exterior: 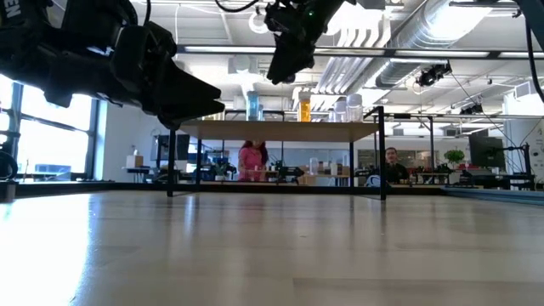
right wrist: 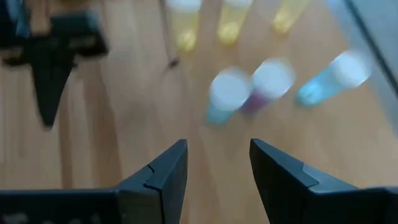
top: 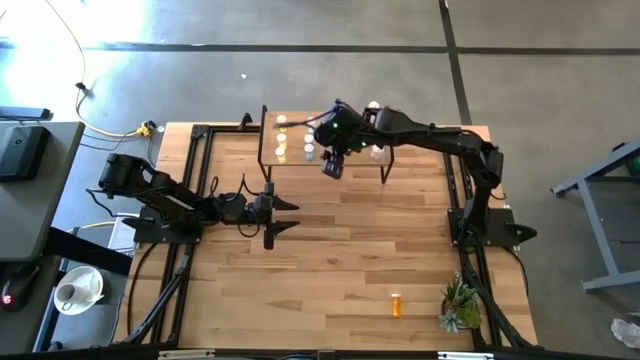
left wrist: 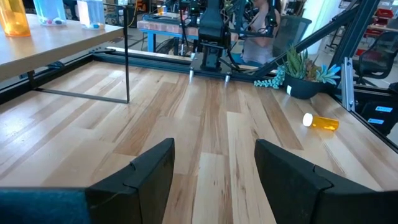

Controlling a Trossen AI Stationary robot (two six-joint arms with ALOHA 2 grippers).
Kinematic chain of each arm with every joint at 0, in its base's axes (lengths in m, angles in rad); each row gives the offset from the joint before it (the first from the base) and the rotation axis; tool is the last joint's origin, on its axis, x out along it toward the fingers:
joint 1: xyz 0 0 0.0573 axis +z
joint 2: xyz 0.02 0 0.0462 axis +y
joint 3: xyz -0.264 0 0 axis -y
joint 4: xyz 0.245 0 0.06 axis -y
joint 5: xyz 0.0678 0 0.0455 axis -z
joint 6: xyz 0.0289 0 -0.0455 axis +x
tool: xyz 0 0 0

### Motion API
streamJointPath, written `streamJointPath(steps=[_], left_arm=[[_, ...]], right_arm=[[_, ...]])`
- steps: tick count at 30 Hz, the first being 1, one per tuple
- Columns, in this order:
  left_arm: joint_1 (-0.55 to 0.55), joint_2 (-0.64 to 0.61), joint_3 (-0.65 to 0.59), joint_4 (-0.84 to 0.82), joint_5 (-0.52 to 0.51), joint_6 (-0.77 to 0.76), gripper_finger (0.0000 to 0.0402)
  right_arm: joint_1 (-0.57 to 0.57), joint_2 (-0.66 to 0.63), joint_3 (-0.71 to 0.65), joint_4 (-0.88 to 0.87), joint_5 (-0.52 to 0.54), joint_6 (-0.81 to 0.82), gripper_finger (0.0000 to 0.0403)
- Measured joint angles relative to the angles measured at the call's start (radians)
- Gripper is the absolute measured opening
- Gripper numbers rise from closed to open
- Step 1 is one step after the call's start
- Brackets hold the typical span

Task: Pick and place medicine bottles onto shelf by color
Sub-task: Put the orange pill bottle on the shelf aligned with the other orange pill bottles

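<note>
Your right gripper (right wrist: 217, 171) is hovering, fingers parted and empty, blurred medicine bottles (right wrist: 229, 93) ahead on the shelf (top: 350, 152), your left gripper (left wrist: 214, 177) is waiting, fingers apart, its view showing the orange bottle (left wrist: 321, 121) lying beyond on the counter (left wrist: 205, 130).

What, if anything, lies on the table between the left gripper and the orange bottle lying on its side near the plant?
Nothing visible. In the left wrist view, only bare wood lies between the open left gripper and the orange bottle. The plant sits beyond the bottle, not in the path.

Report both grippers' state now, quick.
Left gripper: open, empty, well above the table.
Right gripper: open, empty, above the shelf by the medicine bottles.
</note>
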Motion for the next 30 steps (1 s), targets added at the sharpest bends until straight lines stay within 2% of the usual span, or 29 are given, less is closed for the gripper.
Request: streamJointPath(steps=[8,14,19,23,30], left_arm=[[0.000,0.000,0.000,0.000,0.000,0.000,0.0211],[0.000,0.000,0.000,-0.002,0.000,0.000,0.0211],[0.000,0.000,0.000,-0.006,0.000,0.000,0.0211],[0.000,0.000,0.000,-0.014,0.000,0.000,0.0211],[0.000,0.000,0.000,-0.023,0.000,0.000,0.0211]], right_arm=[[0.079,-0.059,-0.079,-0.111,0.014,0.068,0.0165],[0.156,-0.136,-0.181,-0.133,0.087,0.162,0.0165],[0.230,-0.210,-0.280,-0.123,0.101,0.276,0.0165],[0.294,-0.265,-0.372,-0.123,0.117,0.409,0.0165],[0.418,-0.338,-0.504,-0.131,0.130,0.737,0.0165]])
